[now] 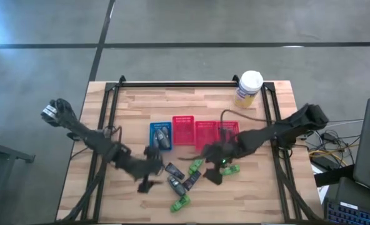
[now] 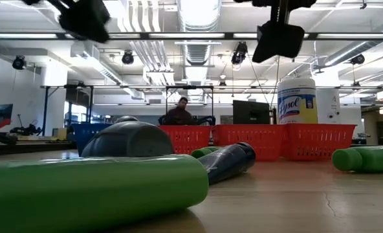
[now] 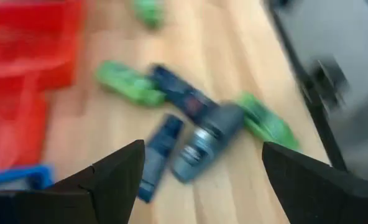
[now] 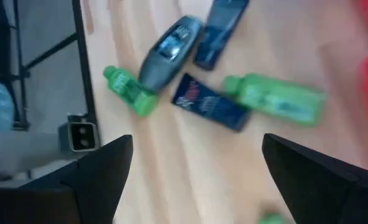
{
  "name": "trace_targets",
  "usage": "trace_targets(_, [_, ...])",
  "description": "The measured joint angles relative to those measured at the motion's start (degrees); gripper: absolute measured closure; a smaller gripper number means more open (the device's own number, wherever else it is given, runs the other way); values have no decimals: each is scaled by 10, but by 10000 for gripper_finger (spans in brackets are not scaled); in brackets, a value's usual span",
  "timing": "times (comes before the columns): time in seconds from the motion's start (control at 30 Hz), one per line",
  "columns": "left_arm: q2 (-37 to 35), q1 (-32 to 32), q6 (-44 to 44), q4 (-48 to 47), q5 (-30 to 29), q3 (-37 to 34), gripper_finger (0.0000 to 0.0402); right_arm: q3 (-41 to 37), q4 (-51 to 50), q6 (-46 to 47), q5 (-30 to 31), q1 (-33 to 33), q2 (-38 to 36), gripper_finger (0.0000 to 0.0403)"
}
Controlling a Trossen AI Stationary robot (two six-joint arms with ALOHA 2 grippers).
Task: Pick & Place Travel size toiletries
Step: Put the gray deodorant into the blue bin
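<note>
Wooden slats of a table (image 1: 141,100) fill the centre of the high view, with grey floor around it and a long lit workroom behind in the low view. Toiletries lie loose in the lower middle of that overhead frame: a grey bottle (image 1: 176,185), dark flat packs (image 1: 192,179), and green bottles (image 1: 180,203) scattered among them. Grey bottles already sit in the blue tray (image 1: 160,135), beside a row of red trays (image 1: 205,132); a white-capped jar (image 1: 249,88) stands at the upper right.

Left gripper (image 1: 149,177) hangs at lower centre-left of the high view, jaws spread wide and holding nothing, as the left wrist view confirms. Right gripper (image 1: 215,167) hangs just right of centre, jaws likewise wide and empty.

What the next move seems to hinge on is the grey bottle. In the left wrist view it (image 3: 204,142) lies dead ahead between the open fingers (image 3: 119,177), its long axis slanting from lower left to upper right, touching a dark pack (image 3: 185,99) and close to a green bottle (image 3: 265,122). In the right wrist view the same bottle (image 4: 169,47) sits far up the frame. By the overhead picture the left arm looks nearer; its jaws would likely need turning across that slant.
</note>
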Motion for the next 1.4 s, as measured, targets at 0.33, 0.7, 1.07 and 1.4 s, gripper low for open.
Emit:
trace_targets(0.33, [16, -111, -147, -132, -44, -1, 74, 103, 42, 153, 95, 72, 159, 63])
trace_targets(0.7, [13, -202, -185, -144, -94, -1, 74, 274, 3, 158, 184, 86, 331, 55])
trace_targets(1.07, [13, -207, -196, -183, -107, -3, 74, 403, -68, 185, 205, 90, 443, 63])
trace_targets(1.4, [13, -207, -196, -184, -115, -3, 74, 428, -80, 174, 166, 83, 483, 103])
